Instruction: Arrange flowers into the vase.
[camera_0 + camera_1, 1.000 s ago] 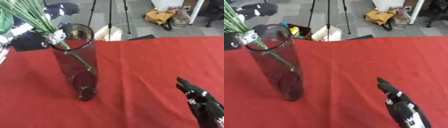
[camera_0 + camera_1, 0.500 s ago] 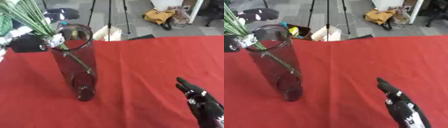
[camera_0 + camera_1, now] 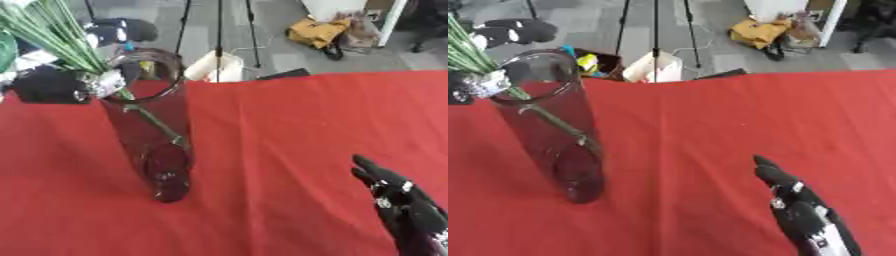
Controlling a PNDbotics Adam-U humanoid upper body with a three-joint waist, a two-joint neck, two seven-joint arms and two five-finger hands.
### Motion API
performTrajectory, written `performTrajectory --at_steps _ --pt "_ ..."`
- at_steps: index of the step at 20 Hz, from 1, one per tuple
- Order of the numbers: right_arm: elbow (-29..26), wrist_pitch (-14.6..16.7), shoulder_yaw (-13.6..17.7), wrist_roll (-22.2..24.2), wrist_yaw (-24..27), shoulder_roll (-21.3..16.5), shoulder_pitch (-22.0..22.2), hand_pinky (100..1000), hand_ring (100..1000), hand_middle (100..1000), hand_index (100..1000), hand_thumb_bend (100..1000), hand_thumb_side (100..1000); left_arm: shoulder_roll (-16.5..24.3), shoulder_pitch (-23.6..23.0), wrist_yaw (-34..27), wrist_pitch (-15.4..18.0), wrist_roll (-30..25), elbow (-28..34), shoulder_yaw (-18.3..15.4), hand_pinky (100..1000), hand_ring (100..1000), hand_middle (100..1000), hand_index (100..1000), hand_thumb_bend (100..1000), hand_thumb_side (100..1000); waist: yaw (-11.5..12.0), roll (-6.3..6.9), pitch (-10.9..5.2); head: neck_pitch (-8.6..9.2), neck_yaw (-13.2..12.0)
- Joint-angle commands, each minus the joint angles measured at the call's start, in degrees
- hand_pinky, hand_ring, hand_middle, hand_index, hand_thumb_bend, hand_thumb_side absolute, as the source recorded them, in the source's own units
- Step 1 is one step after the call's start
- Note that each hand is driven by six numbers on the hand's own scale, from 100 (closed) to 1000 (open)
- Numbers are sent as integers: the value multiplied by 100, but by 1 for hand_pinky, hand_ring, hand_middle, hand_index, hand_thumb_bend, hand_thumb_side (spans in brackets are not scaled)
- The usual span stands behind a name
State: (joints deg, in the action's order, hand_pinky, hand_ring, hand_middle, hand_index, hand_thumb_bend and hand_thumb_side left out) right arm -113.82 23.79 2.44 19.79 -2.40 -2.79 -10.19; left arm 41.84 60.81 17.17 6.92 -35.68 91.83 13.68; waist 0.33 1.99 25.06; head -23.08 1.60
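Green flower stems (image 3: pixel 52 37) pinched in left hand (image 3: pixel 61 85) over vase (image 3: pixel 153 130).

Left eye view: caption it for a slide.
Left hand holds green flower stems in the glass vase; right hand idles open.

Red tablecloth (image 3: pixel 289 130) across the lower field. Beyond the far edge, grey floor (image 3: pixel 710 45); tripod legs (image 3: pixel 656 30) at twelve o'clock; white bag (image 3: pixel 651 69) beneath them; yellow bag (image 3: pixel 317 32) at one o'clock; left hand's dark fingers at eleven o'clock.
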Motion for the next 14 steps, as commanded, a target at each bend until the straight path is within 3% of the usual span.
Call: performTrajectory --at_steps 1,14 --pt "-77 -17 0 2 27 -55 -47 985 1000 100 891 100 1000 232 166 100 28 -147 -18 -174 1000 995 1000 1000 100 978 -8 9 -138 66 -13" --pt "-77 -65 2 -3 22 -68 -64 987 1000 100 889 100 1000 268 269 138 193 -718 -147 -207 1000 1000 1000 1000 100 1000 -21 47 -130 79 -35"
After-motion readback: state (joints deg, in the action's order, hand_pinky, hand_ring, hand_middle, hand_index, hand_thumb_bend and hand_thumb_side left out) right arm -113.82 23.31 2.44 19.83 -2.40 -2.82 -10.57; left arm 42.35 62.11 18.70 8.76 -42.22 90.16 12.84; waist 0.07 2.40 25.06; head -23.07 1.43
